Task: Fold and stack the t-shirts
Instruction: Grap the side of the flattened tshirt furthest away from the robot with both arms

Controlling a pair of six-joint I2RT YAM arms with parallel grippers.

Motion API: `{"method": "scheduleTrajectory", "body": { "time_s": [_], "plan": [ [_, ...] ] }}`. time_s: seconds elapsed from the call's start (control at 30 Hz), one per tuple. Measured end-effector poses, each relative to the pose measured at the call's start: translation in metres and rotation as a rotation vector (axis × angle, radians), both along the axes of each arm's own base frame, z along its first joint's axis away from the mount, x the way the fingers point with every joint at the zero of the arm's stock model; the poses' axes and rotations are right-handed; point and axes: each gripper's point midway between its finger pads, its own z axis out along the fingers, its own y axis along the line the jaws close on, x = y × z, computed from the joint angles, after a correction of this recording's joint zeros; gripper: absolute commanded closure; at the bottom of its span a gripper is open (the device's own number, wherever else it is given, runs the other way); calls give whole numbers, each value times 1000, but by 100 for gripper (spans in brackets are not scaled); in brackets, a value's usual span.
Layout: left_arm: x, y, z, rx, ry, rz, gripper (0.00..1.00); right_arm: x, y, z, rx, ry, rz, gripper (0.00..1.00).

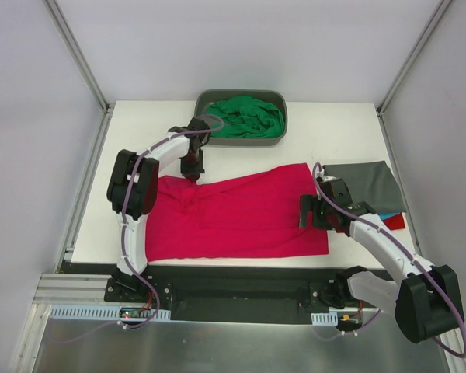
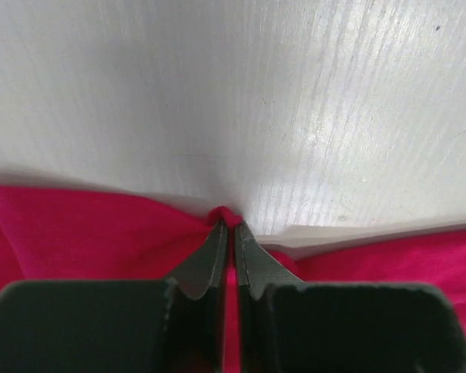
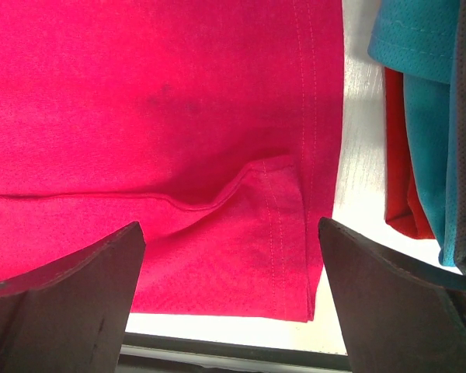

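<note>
A crimson-pink t-shirt [image 1: 241,217] lies spread across the middle of the table. My left gripper [image 1: 193,172] is shut on a pinch of its far edge [image 2: 227,214] near the left top. My right gripper [image 1: 309,212] is open above the shirt's right hem [image 3: 287,256], holding nothing. A bright green t-shirt [image 1: 252,116] lies bunched in the grey tub [image 1: 206,101] at the back. A dark grey t-shirt [image 1: 365,185] lies folded at the right on top of a teal one [image 3: 423,101] and a red one [image 3: 400,179].
The table's near edge [image 3: 233,353] runs just below the pink shirt's hem. The folded stack sits right of my right gripper. The tub stands just behind my left gripper.
</note>
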Motion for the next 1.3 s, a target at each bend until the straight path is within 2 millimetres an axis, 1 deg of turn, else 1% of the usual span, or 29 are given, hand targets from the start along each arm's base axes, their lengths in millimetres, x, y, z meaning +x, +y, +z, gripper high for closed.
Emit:
{"method": "scheduleTrajectory", "body": {
  "time_s": [0.17,0.23,0.3,0.4,0.43,0.5,0.57,0.67,0.77,0.83,0.9,1.0,1.03,1.13,1.23,1.3],
  "plan": [
    [-2,9,3,49,-22,32,100,1,0,0,1,-3,0,4],
    [-3,17,10,83,-45,52,100,1,0,0,1,-3,0,4],
    [-1,23,25,105,-89,73,100,1,0,0,1,-3,0,4],
    [4,34,59,126,-205,112,100,1,0,0,1,-2,0,4],
    [5,38,73,130,-254,128,100,1,0,0,1,-2,0,4],
    [4,46,95,133,-333,162,100,1,0,0,0,-2,0,4],
    [3,55,106,133,-383,196,100,1,0,0,-1,-2,-1,4],
    [4,65,107,124,-409,240,100,1,-1,0,-4,-4,-3,4],
    [12,78,103,105,-416,288,100,2,-3,0,-14,-7,-14,4],
    [19,85,103,100,-425,311,100,5,-4,4,-22,-9,-33,4],
    [30,88,105,97,-437,327,100,15,-3,12,-26,-16,-52,4],
    [52,82,107,80,-458,330,100,41,1,30,-32,-41,-84,4],
    [60,79,107,74,-463,329,100,51,2,35,-36,-50,-98,4],
    [82,72,105,57,-475,328,100,91,5,50,-52,-81,-146,3],
    [100,68,102,52,-488,348,100,125,0,54,-79,-87,-198,1],
    [108,70,101,60,-500,373,100,151,-3,52,-97,-80,-232,4]
  ]
}}
